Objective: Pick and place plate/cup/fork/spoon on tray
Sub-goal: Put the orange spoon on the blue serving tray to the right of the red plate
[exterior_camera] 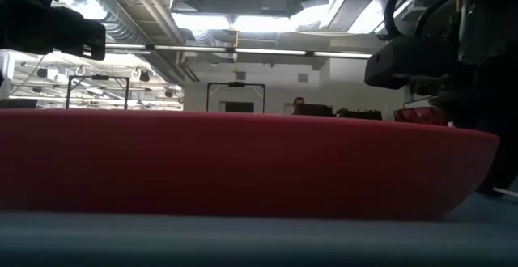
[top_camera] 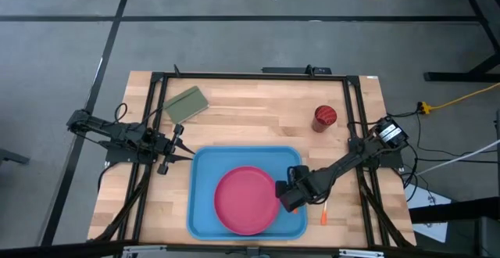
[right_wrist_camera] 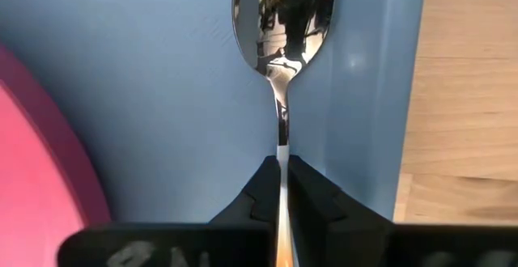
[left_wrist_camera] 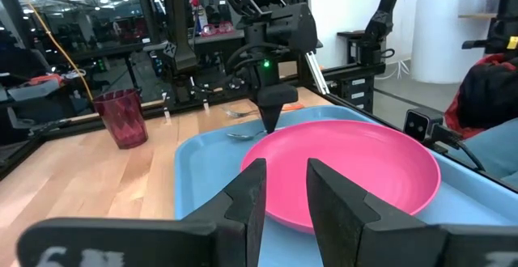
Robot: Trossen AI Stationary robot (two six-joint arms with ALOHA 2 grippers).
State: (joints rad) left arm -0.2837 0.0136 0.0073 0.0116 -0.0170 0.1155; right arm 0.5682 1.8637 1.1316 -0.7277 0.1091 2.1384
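Observation:
The light-blue tray [top_camera: 205, 164] lies at the table's near middle with the pink-red plate [top_camera: 246, 201] on its floor. My right gripper [top_camera: 286, 196] stands over the tray's right part, beside the plate, shut on the spoon [right_wrist_camera: 279, 24]. The spoon's silver bowl lies by the tray's right rim [right_wrist_camera: 380, 97]. It also shows in the left wrist view [left_wrist_camera: 241, 135]. My left gripper [left_wrist_camera: 283, 190] is open and empty at the tray's far left corner [top_camera: 183, 150]. The dark red cup [top_camera: 325, 117] stands upright on the table at the far right. The fork [left_wrist_camera: 235, 113] lies on the table right of the tray, its orange handle [top_camera: 323, 215] showing. My right gripper pinches the white part of the spoon's handle between its two fingers, just behind the bowl. The fingers come from above, pointing down, and lie across the spoon. The bowl [left_wrist_camera: 241, 135] sits low on the tray floor, pointing toward the far edge. The gripper hides part of the orange handle.
An olive-green pad [top_camera: 184, 104] lies on the table at the far left. Bare wood shows between the pad and the cup. The plate's rim [exterior_camera: 243, 162] fills the low view. A dark frame runs round the table edges [top_camera: 250, 76].

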